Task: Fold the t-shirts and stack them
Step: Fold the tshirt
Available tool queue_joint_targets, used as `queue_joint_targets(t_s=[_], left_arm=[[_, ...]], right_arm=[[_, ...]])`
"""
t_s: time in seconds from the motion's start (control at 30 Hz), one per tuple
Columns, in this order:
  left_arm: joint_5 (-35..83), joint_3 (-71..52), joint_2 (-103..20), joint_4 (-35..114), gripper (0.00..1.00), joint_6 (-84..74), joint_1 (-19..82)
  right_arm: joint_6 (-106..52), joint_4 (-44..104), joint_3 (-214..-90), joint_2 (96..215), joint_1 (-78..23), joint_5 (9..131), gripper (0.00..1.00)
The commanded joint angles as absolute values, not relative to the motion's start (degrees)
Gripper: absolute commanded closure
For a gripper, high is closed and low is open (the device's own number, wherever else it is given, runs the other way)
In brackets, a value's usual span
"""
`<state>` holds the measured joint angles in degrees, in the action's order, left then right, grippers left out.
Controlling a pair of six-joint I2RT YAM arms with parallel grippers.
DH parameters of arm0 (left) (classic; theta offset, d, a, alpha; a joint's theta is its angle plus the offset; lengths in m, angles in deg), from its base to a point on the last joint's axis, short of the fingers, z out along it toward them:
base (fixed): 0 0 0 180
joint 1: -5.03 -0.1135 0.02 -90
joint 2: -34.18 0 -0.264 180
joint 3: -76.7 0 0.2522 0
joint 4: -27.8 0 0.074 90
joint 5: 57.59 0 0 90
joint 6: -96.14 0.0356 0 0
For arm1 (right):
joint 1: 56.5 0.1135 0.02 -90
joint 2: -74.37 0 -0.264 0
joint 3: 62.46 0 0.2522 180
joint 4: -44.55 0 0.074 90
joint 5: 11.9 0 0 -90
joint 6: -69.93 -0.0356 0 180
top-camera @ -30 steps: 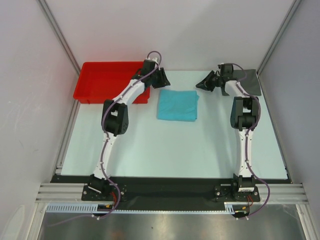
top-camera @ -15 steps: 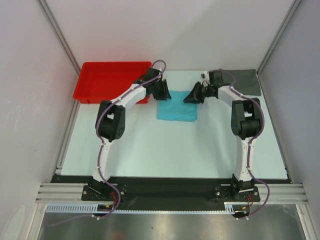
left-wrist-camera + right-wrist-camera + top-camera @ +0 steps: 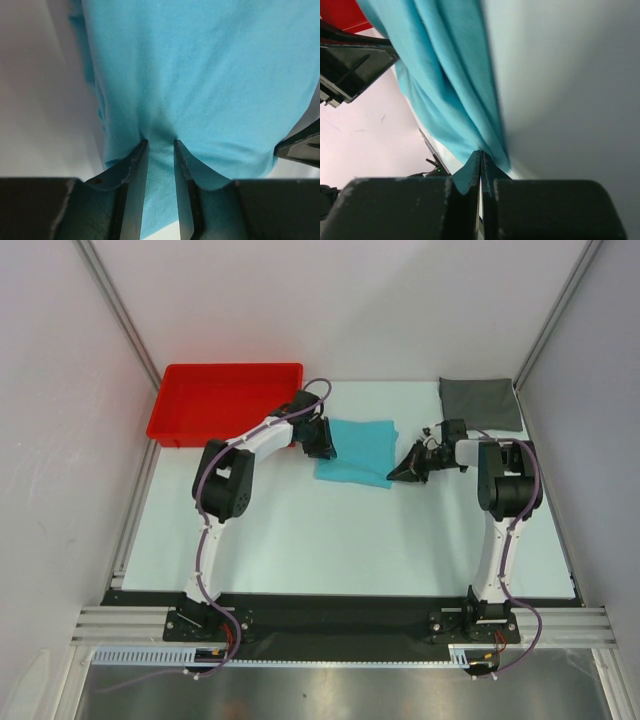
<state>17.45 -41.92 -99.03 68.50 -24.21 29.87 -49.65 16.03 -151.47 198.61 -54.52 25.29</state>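
Table [image 3: 300,530], seen from above. A second ago both arms were raised at the far side, the left over the tray [image 3: 190,430] edge and the right over the grey shirt [image 3: 480,403]. They have since come down inward onto opposite sides of the teal shirt [image 3: 360,440]. This suggests that folding is done and the teal shirt is being smoothed before stacking, with the grey shirt as the likely base.

Left arm [image 3: 225,480]: elbow out to the left, forearm angled inward past the tray's near corner, wrist low.

Right arm [image 3: 505,485]: lower link upright, elbow high, wrist doubled back toward the centre and pointing down and left.

Teal shirt: a folded rectangle lying between the two grippers, touching both. Grey shirt: a small folded rectangle well behind the right gripper [image 3: 402,473], uncovered and apart from it.

Left gripper [image 3: 320,443]: at the shirt's left edge. Its fingers [image 3: 136,170] stand a narrow way apart with no cloth pinched between them, and creases run out from the tips.

Right gripper: at the shirt's near right corner. Its fingers [image 3: 470,175] are pressed fully together, and the cloth's folds converge on the tips, so a thin edge appears to be pressed, not held.
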Motion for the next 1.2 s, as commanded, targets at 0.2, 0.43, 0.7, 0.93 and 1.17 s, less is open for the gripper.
queue_joint_targets(t_s=[0.2,0.43,0.7,0.93,1.17], left_arm=[[22.4,-40.6,-90.3,74.5,0.59,-17.7,30.3],[17.4,-31.6,-86.4,70.7,0.60,-20.7,30.6],[18.8,-29.1,-91.9,68.6,0.62,-21.5,30.4],[22.3,-26.3,-90.7,69.4,0.64,-19.3,30.3],[27.7,-25.9,-83.8,74.1,0.59,-15.0,32.7]], right_arm=[[-43.9,6.0,-156.2,190.3,-53.1,32.8,0.97],[-48.8,8.2,-162.8,194.1,-45.9,30.8,0.96],[-51.5,9.7,-167.1,201.7,-43.6,29.4,0.97],[-49.2,12.8,-150.4,194.5,-50.2,31.5,0.97],[-43.9,1.9,-144.5,183.7,-56.1,37.1,0.94]])
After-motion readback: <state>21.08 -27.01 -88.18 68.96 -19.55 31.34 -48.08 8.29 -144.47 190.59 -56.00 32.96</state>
